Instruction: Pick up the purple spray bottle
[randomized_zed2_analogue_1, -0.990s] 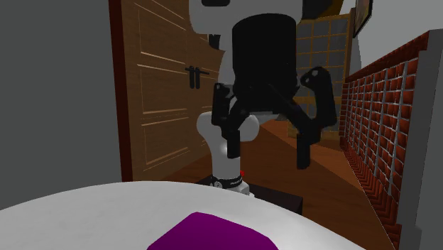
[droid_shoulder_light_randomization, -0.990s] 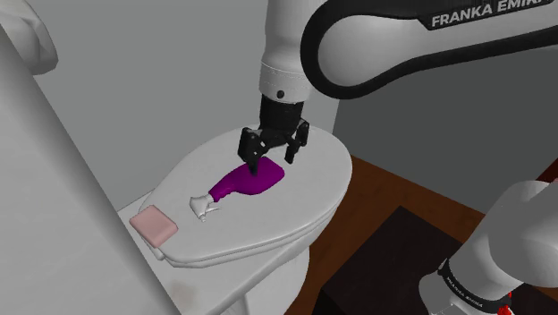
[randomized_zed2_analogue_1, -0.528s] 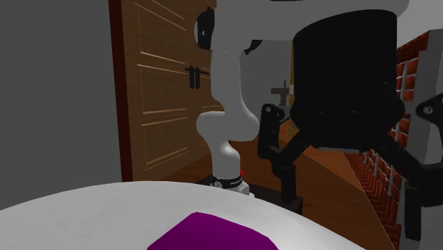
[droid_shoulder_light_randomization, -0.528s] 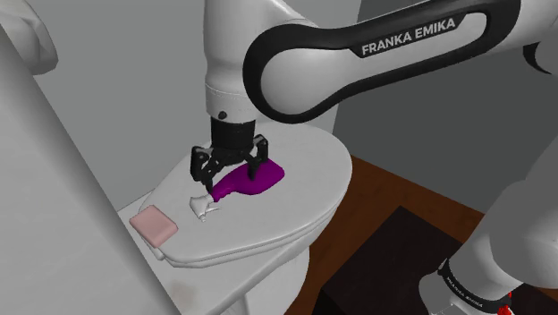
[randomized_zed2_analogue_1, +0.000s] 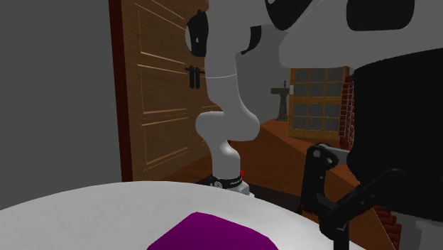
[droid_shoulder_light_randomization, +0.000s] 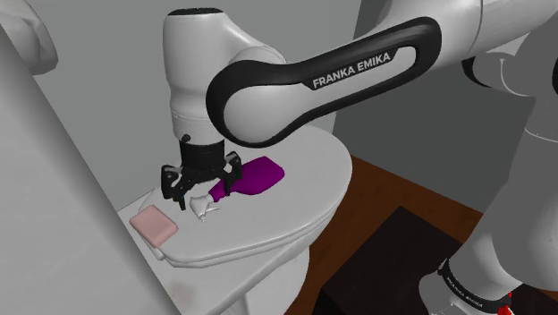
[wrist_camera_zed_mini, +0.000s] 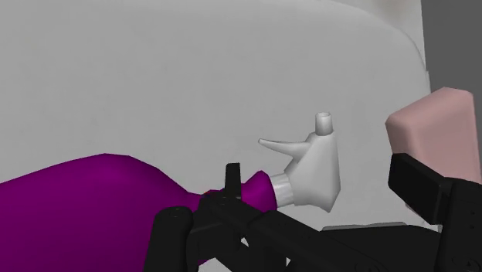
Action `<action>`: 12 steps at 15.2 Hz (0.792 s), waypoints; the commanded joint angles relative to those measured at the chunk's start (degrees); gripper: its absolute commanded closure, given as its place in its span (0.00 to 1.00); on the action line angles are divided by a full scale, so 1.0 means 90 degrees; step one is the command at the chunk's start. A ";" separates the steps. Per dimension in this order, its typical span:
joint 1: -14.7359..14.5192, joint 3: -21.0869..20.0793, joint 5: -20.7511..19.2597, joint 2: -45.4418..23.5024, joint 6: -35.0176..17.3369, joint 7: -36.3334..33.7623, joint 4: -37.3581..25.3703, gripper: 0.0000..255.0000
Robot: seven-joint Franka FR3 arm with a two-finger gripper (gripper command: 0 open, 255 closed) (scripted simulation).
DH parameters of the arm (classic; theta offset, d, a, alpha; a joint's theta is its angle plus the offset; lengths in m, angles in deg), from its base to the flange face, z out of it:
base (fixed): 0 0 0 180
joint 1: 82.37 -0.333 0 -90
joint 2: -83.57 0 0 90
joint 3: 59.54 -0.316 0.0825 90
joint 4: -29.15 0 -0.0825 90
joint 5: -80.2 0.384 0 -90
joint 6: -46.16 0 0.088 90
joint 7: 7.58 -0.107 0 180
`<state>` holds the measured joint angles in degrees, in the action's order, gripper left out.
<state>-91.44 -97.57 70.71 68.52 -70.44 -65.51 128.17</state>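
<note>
The purple spray bottle (droid_shoulder_light_randomization: 259, 173) lies on its side on the closed white toilet lid (droid_shoulder_light_randomization: 295, 215), its white trigger head (droid_shoulder_light_randomization: 201, 208) pointing toward a pink block (droid_shoulder_light_randomization: 155, 225) near the lid's edge. The gripper (droid_shoulder_light_randomization: 200, 183) hangs low over the neck end, not the fat body. Its fingers (wrist_camera_zed_mini: 232, 185) stand apart and hold nothing; in the wrist view the neck and trigger head sit between them. The main risk, as I judge it, is where the fingers would close. The neck is narrow and the head is an uneven shape with a thin nozzle, so the fingers may catch it off-centre and the bottle could pivot or squirt out sideways. A grip that far from the heavy purple body would also let the body droop and twist in the fingers on the lift. The lid looks smooth and slightly domed, so a nudge during descent could roll or slide the bottle. The far finger is close to the pink block and may knock it off the edge.
</note>
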 commanded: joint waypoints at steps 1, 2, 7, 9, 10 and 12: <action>-0.0002 0.0014 -0.0035 -0.0038 -0.0150 -0.0020 0.0118 0.00; -0.0006 0.0022 -0.0055 -0.0062 -0.0227 -0.0033 0.0176 0.00; -0.0005 0.0039 -0.0090 -0.0105 -0.0354 -0.0045 0.0270 1.00; -0.0002 0.0038 -0.0085 -0.0098 -0.0354 -0.0042 0.0276 1.00; -0.0003 0.0038 -0.0087 -0.0100 -0.0352 -0.0042 0.0272 1.00; -0.0003 0.0038 -0.0086 -0.0099 -0.0352 -0.0042 0.0273 1.00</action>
<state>-91.46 -97.23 69.93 67.63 -73.62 -65.89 130.61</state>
